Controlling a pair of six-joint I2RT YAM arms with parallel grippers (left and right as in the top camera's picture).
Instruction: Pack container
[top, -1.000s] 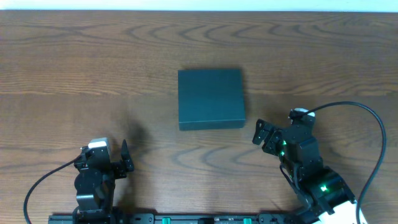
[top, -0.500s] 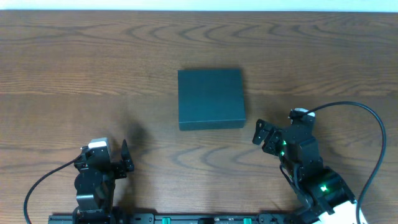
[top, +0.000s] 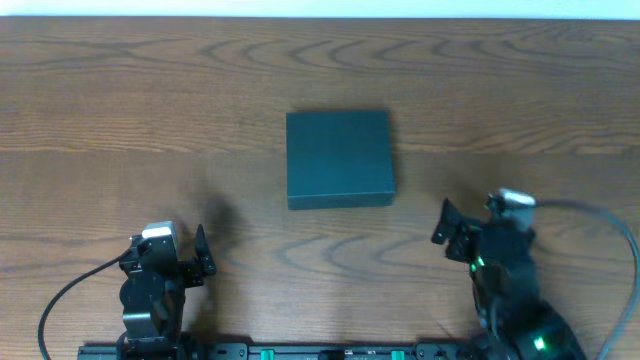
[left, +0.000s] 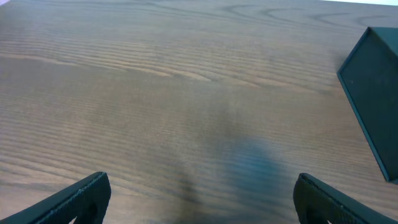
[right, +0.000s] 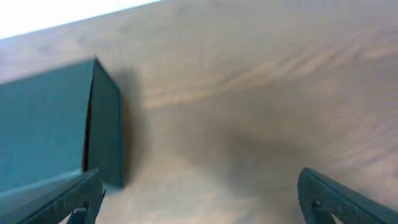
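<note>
The container (top: 339, 158) is a dark teal square box, lid shut, in the middle of the wooden table. It also shows at the right edge of the left wrist view (left: 375, 93) and at the left of the right wrist view (right: 56, 130). My left gripper (top: 200, 252) is open and empty near the front edge, left of the box; its fingers frame bare wood (left: 199, 199). My right gripper (top: 447, 222) is open and empty, in front of and to the right of the box; its fingertips (right: 199, 196) sit over bare wood beside the box's corner.
The wooden table (top: 150, 120) stretches around the box. A black cable (top: 610, 215) arcs from the right arm. A pale strip runs along the table's far edge (top: 320, 8).
My right arm has shifted to the right and slightly toward the front edge. The left arm and the box have not moved.
</note>
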